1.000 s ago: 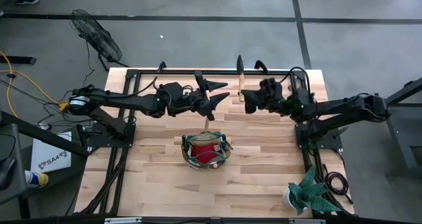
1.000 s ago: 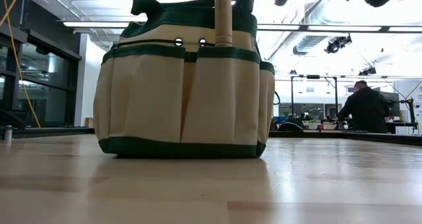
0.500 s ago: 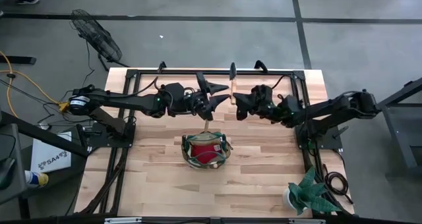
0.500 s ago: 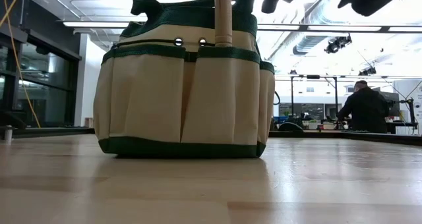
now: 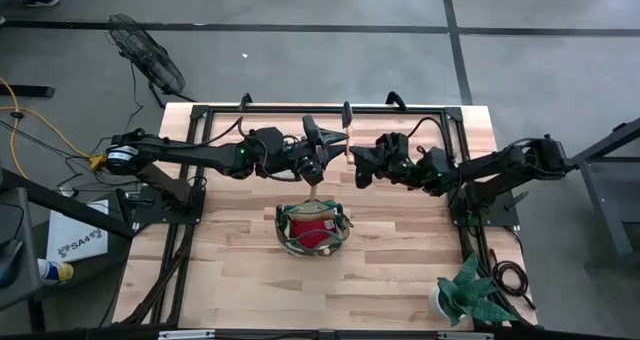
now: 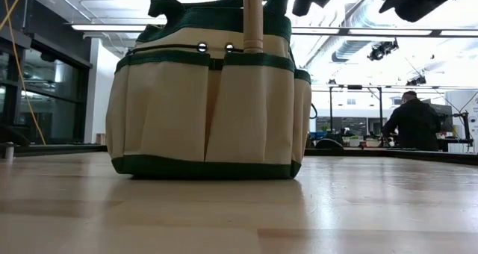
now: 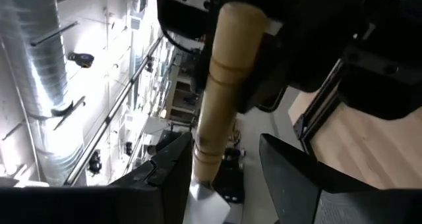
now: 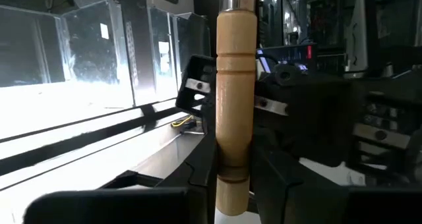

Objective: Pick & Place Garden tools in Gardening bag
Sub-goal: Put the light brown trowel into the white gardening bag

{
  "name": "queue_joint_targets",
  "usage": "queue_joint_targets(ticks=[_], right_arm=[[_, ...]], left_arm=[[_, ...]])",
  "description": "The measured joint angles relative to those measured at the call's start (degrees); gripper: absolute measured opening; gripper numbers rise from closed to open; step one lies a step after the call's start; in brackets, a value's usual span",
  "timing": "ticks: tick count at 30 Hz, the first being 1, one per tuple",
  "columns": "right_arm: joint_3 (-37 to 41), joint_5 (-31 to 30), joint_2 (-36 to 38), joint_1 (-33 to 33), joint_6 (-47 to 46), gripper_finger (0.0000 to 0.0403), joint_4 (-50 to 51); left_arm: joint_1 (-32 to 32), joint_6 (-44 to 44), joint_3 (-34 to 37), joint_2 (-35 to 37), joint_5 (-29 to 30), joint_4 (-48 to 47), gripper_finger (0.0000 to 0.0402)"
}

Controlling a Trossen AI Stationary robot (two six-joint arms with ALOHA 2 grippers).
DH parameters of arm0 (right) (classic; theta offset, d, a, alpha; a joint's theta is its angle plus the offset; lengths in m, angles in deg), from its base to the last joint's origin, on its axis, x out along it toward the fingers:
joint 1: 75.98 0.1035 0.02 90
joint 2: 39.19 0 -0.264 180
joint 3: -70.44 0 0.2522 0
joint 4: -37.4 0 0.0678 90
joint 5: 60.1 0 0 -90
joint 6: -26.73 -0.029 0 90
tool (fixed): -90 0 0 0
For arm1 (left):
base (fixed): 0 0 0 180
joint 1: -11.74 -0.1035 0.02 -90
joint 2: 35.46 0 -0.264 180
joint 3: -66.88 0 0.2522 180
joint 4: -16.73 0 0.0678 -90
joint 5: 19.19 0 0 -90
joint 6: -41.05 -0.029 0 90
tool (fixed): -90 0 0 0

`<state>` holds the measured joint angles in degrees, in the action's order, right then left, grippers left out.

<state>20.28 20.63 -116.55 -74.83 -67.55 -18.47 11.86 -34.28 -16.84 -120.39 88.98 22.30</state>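
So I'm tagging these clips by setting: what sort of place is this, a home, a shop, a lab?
Most likely a lab or workshop. The low view shows exposed ceiling ducting and strip lights, with a person at a workbench far behind. From above, the wooden table stands on bare concrete floor.

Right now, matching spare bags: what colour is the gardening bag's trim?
Green trim on the beige gardening bag, clearest in the low view.

Beige gardening bag [image 6: 205, 97] with green trim; pale wooden trowel handle [image 8: 234, 92].
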Motion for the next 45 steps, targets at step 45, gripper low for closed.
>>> queue_joint_targets(ticks=[45], right_arm=[[-0.07,6.92,0.11,-2.89,8.01,0.0106,0.16]], left_arm=[[1.43,12.92,0.00,-3.44,4.94,7.32,0.0056]])
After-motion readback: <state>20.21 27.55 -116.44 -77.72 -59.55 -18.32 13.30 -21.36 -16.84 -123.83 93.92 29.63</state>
